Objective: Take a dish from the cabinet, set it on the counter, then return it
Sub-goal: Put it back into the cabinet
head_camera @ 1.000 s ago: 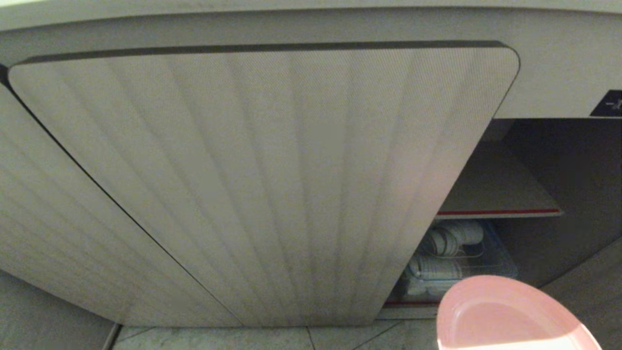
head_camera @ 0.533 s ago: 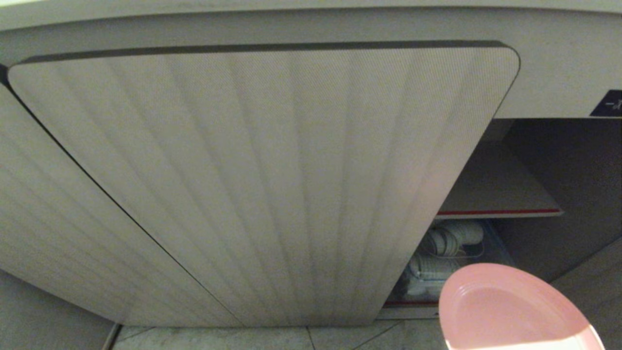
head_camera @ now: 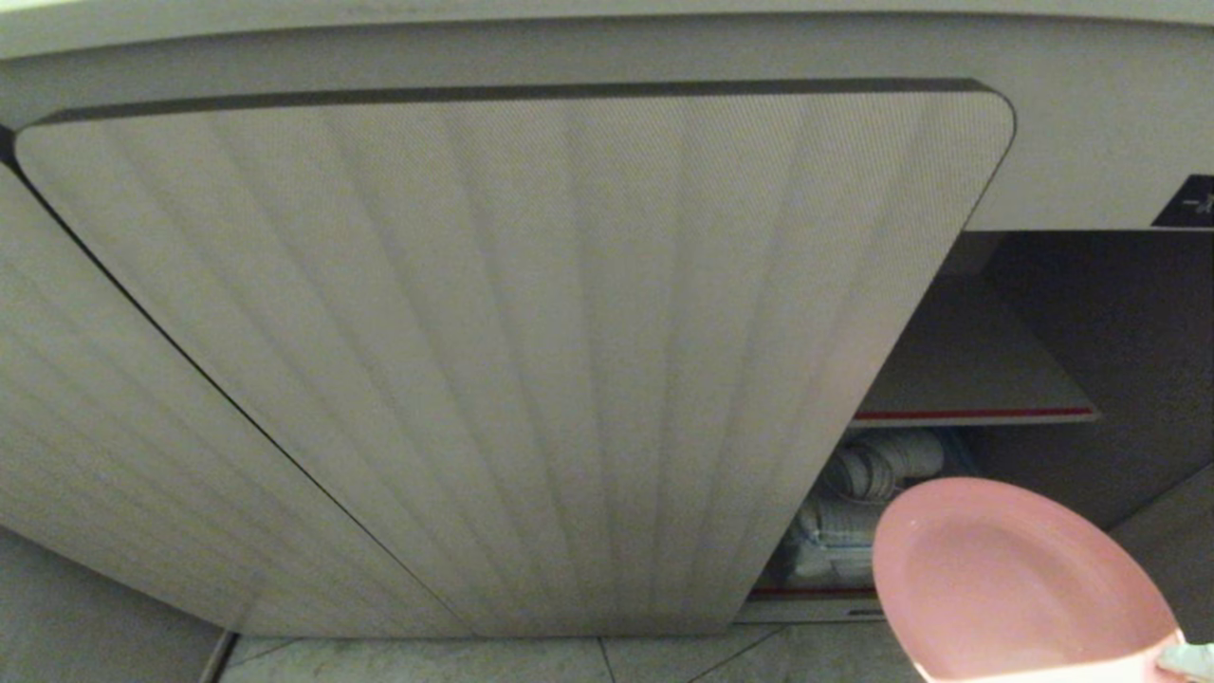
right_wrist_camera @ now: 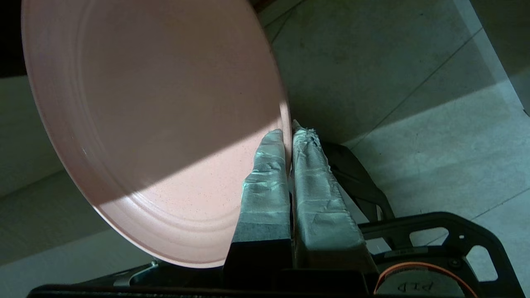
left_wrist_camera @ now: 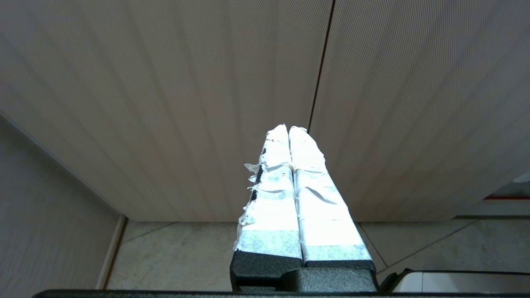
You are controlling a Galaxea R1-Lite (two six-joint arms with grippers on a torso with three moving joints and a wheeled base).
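I see the right gripper (right_wrist_camera: 288, 132) clamped on the rim of the pink plate (head_camera: 1015, 579), one taped finger on the plate's upper face and the other behind the rim. In the head view the plate sits at lower right, tilted, in the air in front of the open right-hand bay of the cabinet (head_camera: 1043, 313); only a sliver of taped finger (head_camera: 1186, 656) shows at its lower edge. The plate is clear of the red-edged shelf (head_camera: 972, 414) and of the white dishes (head_camera: 873, 474) stacked below it, which it partly hides. The fluted door (head_camera: 512, 360) beside the bay fills most of the view. I note the left gripper (left_wrist_camera: 287, 129) parked facing the fluted doors above the tiled floor (left_wrist_camera: 182, 252), its taped fingers pressed together, holding nothing.
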